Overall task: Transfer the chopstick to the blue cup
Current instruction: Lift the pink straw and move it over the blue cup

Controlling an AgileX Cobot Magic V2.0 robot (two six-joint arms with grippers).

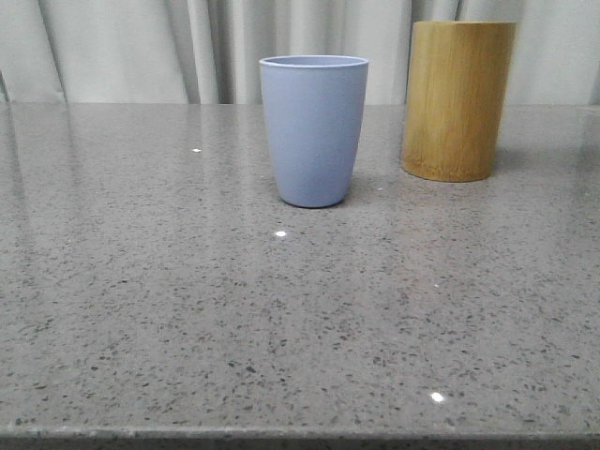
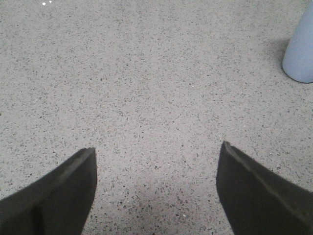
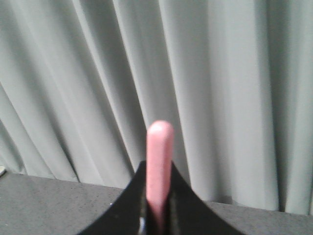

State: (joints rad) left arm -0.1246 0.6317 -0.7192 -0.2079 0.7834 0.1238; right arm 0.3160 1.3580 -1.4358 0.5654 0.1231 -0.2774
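Observation:
The blue cup stands upright on the grey speckled counter, near the middle at the back; its base also shows in the left wrist view. My right gripper is shut on a pale pink chopstick, whose rounded end sticks out past the fingertips toward the curtain. My left gripper is open and empty, low over bare counter, with the blue cup some way off to one side. Neither gripper shows in the front view.
A taller yellow-brown bamboo cylinder stands to the right of the blue cup at the back. Pale curtains hang behind the counter. The counter's front edge runs along the bottom of the front view.

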